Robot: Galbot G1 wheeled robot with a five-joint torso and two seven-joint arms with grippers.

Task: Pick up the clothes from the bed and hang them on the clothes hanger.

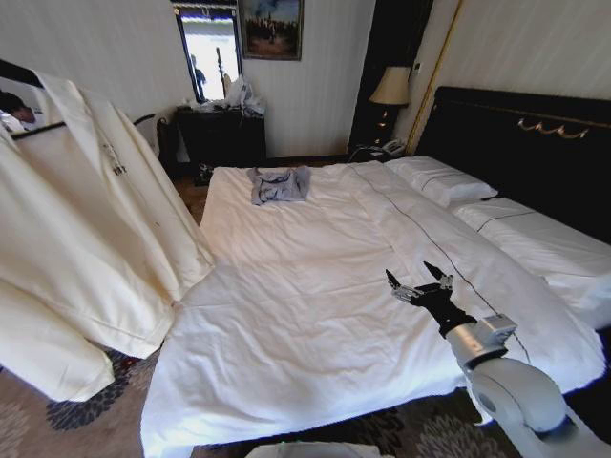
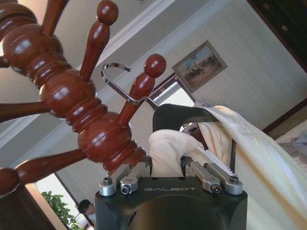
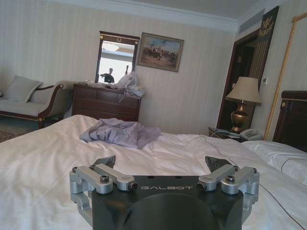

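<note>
The cream clothes (image 1: 86, 219) hang at the left of the head view, beside the bed (image 1: 315, 305), draped over the black clothes hanger (image 1: 21, 72). In the left wrist view the clothes hanger (image 2: 177, 111) has its silver hook (image 2: 115, 76) free in front of a peg of a dark red wooden post (image 2: 72, 91). My left gripper (image 2: 189, 153) is shut on a bunch of the clothes (image 2: 165, 151) just under the hanger. My right gripper (image 1: 416, 279) hovers open over the white sheet at the bed's near side, empty, its fingers (image 3: 108, 162) spread wide.
A small grey-blue garment (image 1: 280, 183) lies crumpled at the far side of the bed. Pillows (image 1: 444, 179) rest against the black headboard (image 1: 516, 124). A dark dresser (image 1: 220, 134) and a lamp (image 1: 391, 88) stand by the back wall. Patterned carpet (image 1: 76, 420) lies below the hanging clothes.
</note>
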